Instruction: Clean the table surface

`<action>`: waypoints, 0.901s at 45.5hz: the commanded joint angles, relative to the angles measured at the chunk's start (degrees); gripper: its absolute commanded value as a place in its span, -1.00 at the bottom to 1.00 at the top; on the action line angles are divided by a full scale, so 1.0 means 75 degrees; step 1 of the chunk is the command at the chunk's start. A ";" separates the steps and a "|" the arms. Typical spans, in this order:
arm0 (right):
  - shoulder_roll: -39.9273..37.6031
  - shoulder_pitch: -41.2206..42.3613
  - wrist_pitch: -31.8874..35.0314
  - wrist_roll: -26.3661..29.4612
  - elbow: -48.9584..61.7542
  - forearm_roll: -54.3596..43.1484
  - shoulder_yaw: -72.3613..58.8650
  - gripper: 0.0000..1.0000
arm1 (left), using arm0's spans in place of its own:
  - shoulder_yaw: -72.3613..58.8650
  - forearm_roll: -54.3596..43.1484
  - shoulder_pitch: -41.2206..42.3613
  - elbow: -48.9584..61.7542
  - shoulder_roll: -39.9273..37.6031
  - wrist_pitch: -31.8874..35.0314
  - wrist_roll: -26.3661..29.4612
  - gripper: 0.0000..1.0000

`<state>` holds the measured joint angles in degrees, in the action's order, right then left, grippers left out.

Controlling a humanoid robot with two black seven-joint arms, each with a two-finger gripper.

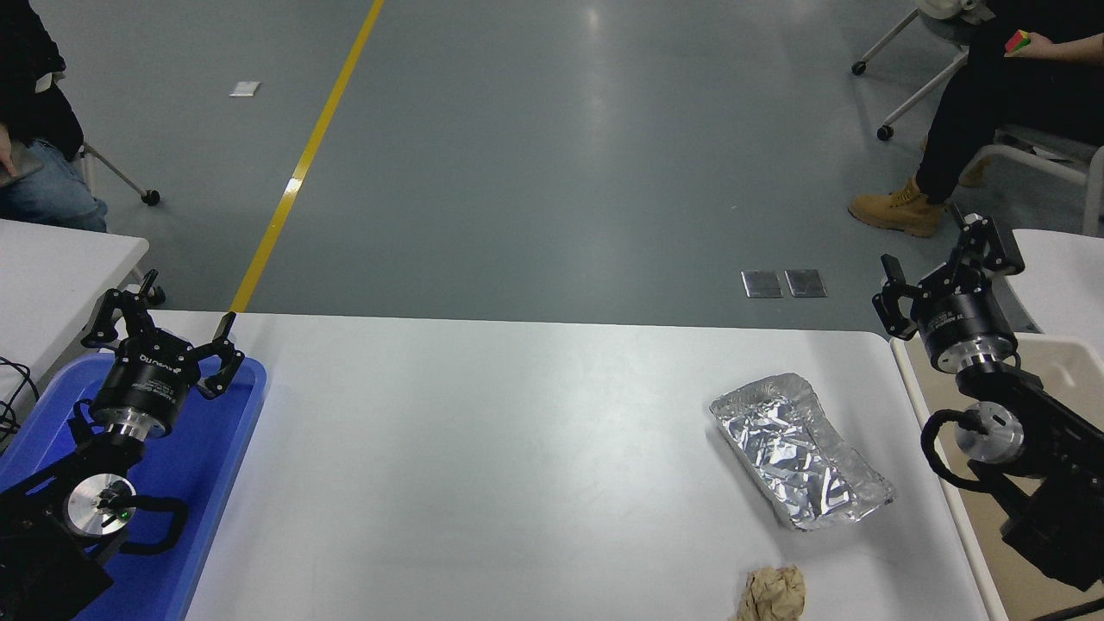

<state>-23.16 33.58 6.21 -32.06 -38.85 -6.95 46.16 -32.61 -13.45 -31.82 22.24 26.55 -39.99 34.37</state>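
Observation:
The table surface point(483, 466) is a wide matte white top. On its right part lies a crumpled silver foil tray point(798, 448), and a brown crumpled paper ball point(774, 593) sits at the front edge below it. My right gripper point(944, 267) is open and empty, raised over the table's far right corner, right of the foil tray and apart from it. My left gripper point(159, 323) is open and empty, parked over the blue tray point(216, 457) at the lower left.
A beige bin point(983, 517) stands against the table's right edge under my right arm. A smaller white table point(52, 276) is at the far left. One person sits at the top left, another at the top right on a chair.

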 commanded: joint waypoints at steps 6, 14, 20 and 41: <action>0.0135 -0.0399 0.0296 -0.0201 0.0001 -0.0128 -0.0038 0.98 | 0.0000 0.0000 0.0000 0.0000 -0.0001 0.0000 0.0000 1.00; 0.0123 -0.0376 0.0296 -0.0201 0.0001 -0.0128 -0.0049 0.98 | 0.0000 0.0000 0.0000 0.0000 -0.0001 0.0000 0.0000 1.00; 0.0100 -0.0329 0.0296 -0.0201 0.0012 -0.0128 -0.0096 0.98 | 0.0000 0.0000 0.0000 0.0000 0.0011 0.0000 0.0000 1.00; -0.1352 0.0936 0.0285 -0.0190 0.0106 -0.0093 -0.2192 0.98 | 0.0000 0.0000 0.0000 0.0000 -0.0001 0.0000 0.0000 1.00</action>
<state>-26.28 34.80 8.39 -33.54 -38.28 -7.86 40.58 -32.61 -13.45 -31.82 22.24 26.57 -39.99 34.37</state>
